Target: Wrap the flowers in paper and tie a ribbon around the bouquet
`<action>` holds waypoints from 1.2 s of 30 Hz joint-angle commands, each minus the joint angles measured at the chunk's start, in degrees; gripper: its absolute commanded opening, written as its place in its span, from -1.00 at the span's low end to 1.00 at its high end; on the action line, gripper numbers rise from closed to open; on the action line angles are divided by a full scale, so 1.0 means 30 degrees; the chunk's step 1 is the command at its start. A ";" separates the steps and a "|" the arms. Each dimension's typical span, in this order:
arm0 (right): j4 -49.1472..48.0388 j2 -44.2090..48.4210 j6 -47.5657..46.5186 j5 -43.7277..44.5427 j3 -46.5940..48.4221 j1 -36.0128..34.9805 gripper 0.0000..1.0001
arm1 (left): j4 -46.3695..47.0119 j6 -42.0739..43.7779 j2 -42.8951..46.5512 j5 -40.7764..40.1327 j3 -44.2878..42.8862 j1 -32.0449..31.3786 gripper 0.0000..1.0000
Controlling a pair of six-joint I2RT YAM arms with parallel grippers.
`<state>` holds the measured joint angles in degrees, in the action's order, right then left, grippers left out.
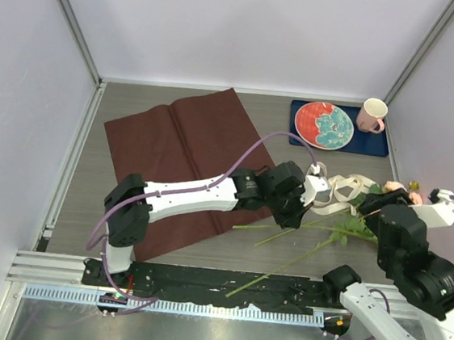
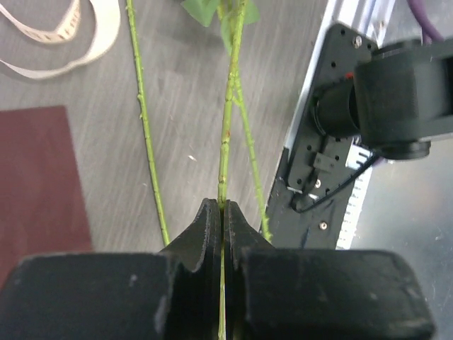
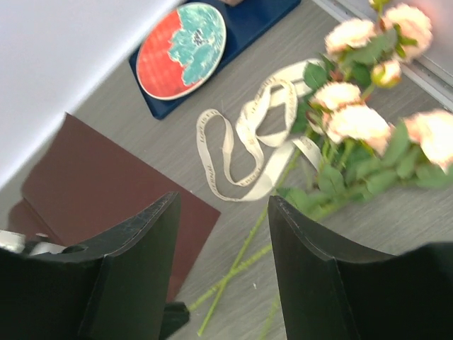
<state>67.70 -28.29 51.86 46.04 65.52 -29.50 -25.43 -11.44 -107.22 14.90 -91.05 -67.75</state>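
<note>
The flowers (image 1: 391, 189), peach-pink roses with green leaves, lie at the right of the table, and their long stems (image 1: 282, 267) run mainly to the left. My left gripper (image 2: 223, 204) is shut on one thin green stem (image 2: 226, 120); two more stems (image 2: 145, 127) lie loose on either side of it. The dark red paper (image 1: 184, 153) lies flat on the left, under my left arm. A looping cream ribbon (image 3: 248, 145) rests between the paper and the roses (image 3: 357, 120). My right gripper (image 3: 223, 200) hangs open above the stems, holding nothing.
A red and teal plate (image 1: 323, 125) sits on a dark blue mat (image 1: 380, 143) at the back right, with a pink mug (image 1: 372, 115) beside it. The black base rail (image 1: 199, 282) runs along the near edge. White walls close in the table.
</note>
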 commanded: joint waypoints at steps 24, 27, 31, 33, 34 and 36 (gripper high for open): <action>-0.0242 -0.3078 0.0502 0.1614 0.1361 0.0047 0.56 | 0.2995 -0.2627 0.6265 0.3001 0.1228 0.1076 -1.00; -0.0477 -0.3195 0.0090 0.1821 0.2066 0.0047 0.57 | 0.3146 -0.3830 0.7319 0.3649 0.0643 0.1575 -1.00; -0.0887 -0.3341 -0.0146 0.1558 0.2213 0.0047 0.56 | 0.1334 -0.3746 0.8258 0.1779 -0.0235 0.2772 -1.00; -0.1092 -0.3430 -0.0234 0.1353 0.2360 0.0018 0.57 | 0.0018 -0.3482 0.8785 -0.0236 -0.0209 0.3506 -1.00; -0.1180 -0.3459 -0.0379 0.1323 0.2477 0.0047 0.57 | -0.0309 -0.3481 0.9019 -0.0654 0.0082 0.4525 -1.00; -0.1473 -0.3547 -0.0614 0.1264 0.2711 0.0018 0.56 | -0.0953 -0.3307 0.9574 -0.1300 0.0463 0.5672 -1.00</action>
<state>66.22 -37.87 51.96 48.49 71.13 -29.50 -23.59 -21.12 -81.80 19.09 -89.76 -57.06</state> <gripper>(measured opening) 0.782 0.023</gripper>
